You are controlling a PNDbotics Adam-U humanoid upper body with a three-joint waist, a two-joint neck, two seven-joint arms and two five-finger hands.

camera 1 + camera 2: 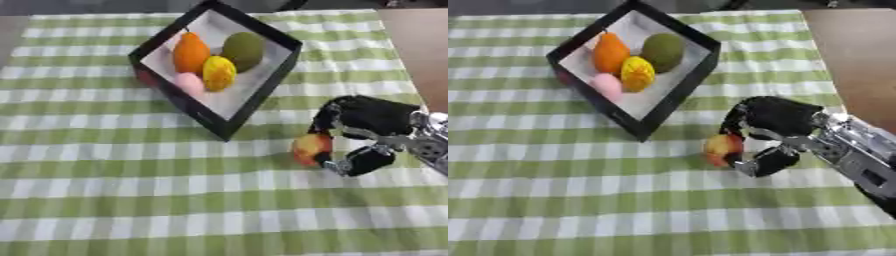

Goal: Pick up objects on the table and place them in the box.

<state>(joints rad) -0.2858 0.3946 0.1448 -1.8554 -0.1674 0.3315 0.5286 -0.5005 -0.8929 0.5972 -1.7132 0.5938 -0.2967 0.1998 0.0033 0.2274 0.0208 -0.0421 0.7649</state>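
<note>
Desk (105, 200) first: you have a green-and-white checked cloth over it, with bare brown top showing at the far right. Box (278, 70) next, black-walled and white inside, sitting askew like a diamond toward the far side; it already holds an orange fruit (191, 52), a green fruit (243, 49), a yellow fruit (219, 72) and a pink one (189, 83). Your right robot hand (776, 120) comes in from the right, with fingers above and thumb below curled round a red-and-yellow fruit (722, 148), so it looks clamped on it, though the fruit appears to rest on or barely above the cloth. Your left robot hand shows in neither view.

What matters for you now: the fruit lies just beyond the box's near corner, on the right side, and the box opening is up and to the left of the hand. The fruit is roundish, so no long axis to mind. You would likely need to lift over the near wall before moving left.
</note>
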